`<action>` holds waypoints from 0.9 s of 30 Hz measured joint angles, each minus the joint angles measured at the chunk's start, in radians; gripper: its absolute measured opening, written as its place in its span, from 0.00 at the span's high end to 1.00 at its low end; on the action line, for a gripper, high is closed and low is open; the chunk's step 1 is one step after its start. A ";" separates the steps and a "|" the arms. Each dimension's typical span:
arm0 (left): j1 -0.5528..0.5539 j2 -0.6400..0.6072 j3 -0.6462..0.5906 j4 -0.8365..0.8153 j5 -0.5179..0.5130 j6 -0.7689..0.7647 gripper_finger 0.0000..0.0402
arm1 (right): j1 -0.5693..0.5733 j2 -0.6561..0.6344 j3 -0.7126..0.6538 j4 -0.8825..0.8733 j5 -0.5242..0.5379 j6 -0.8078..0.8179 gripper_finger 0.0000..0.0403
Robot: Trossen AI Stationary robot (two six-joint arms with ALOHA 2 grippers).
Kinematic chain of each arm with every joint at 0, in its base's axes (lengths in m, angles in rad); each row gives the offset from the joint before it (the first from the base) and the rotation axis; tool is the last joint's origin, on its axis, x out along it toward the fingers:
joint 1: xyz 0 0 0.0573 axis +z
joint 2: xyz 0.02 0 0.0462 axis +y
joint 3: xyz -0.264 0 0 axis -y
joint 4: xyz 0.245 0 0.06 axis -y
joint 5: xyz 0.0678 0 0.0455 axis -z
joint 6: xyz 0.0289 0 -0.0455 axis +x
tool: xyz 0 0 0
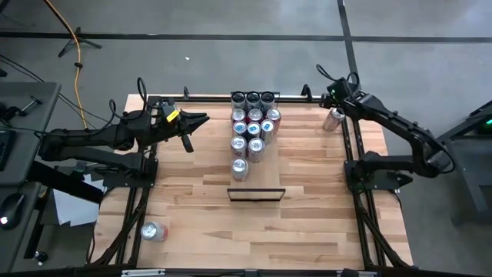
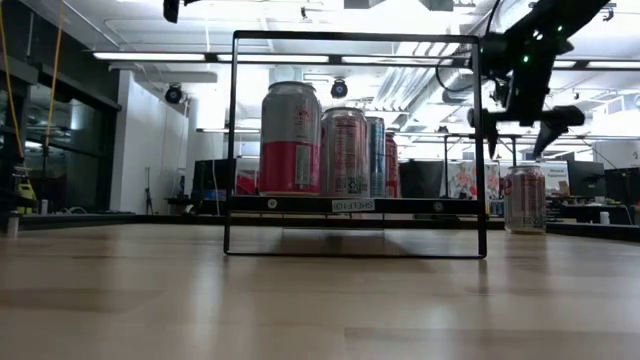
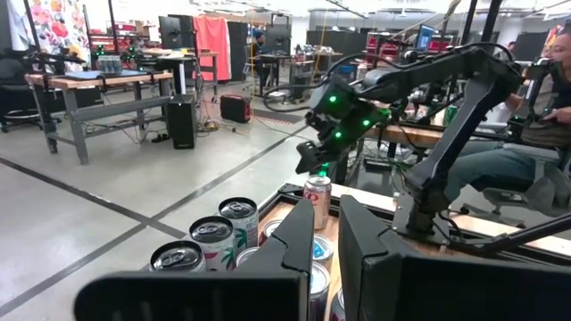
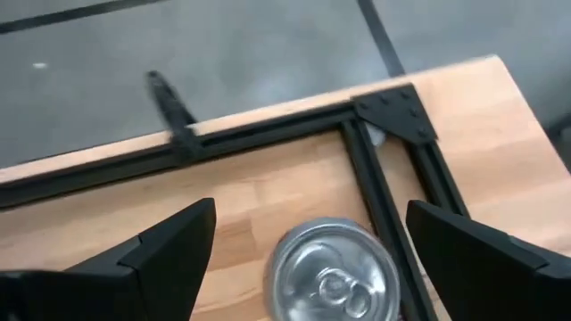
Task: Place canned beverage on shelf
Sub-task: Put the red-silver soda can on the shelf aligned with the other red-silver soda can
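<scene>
One can upright, axis vertical, under right gripper, fingers wide apart, empty; left gripper closed.

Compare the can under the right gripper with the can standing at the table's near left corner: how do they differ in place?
The can under the right gripper stands upright at the far right of the table; the near-left can stands upright too. The right gripper hangs open above the first can, not gripping it; no gripper is near the second, and the left gripper is shut, elsewhere. Both are silver-topped and off the shelf.
</scene>
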 joint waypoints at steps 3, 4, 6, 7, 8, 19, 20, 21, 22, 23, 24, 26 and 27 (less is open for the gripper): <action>0.000 0.000 0.000 0.000 0.000 0.000 0.99 | -0.014 0.036 0.000 0.002 -0.002 0.034 0.12; 0.000 0.000 0.000 0.000 0.000 0.000 0.99 | -0.012 0.045 0.000 -0.001 0.001 0.035 0.12; 0.000 0.000 0.000 0.000 0.000 0.000 0.99 | -0.006 0.064 0.000 -0.011 0.006 0.036 0.12; 0.000 0.000 0.000 0.000 0.000 0.000 0.99 | -0.003 0.076 0.000 -0.023 0.005 0.037 0.12; 0.000 0.000 0.000 0.000 0.000 0.000 0.99 | -0.003 0.088 0.000 -0.034 0.003 0.037 0.12; 0.000 0.000 0.000 0.000 0.000 0.000 0.99 | -0.004 0.214 0.000 -0.099 -0.074 0.102 0.12; 0.000 0.000 0.000 0.000 0.000 0.000 0.99 | -0.004 0.220 0.000 -0.099 -0.085 0.091 0.12; 0.000 0.000 0.000 0.000 0.000 0.001 0.99 | -0.004 0.224 0.000 -0.099 -0.091 0.082 0.13; 0.000 0.000 0.000 0.000 0.000 0.000 0.99 | -0.003 0.226 0.000 -0.100 -0.093 0.068 0.14; 0.000 0.000 0.000 0.000 0.000 0.000 0.99 | -0.003 0.226 0.000 -0.101 -0.094 0.061 0.15; 0.000 0.000 0.000 0.000 0.000 0.000 0.99 | -0.003 0.226 0.000 -0.104 -0.096 0.059 0.17; 0.000 0.000 0.000 0.000 0.000 0.001 0.99 | -0.003 0.223 0.000 -0.107 -0.098 0.053 0.22; 0.000 0.000 0.000 -0.001 0.000 0.001 0.99 | -0.003 0.220 0.000 -0.108 -0.101 0.037 0.25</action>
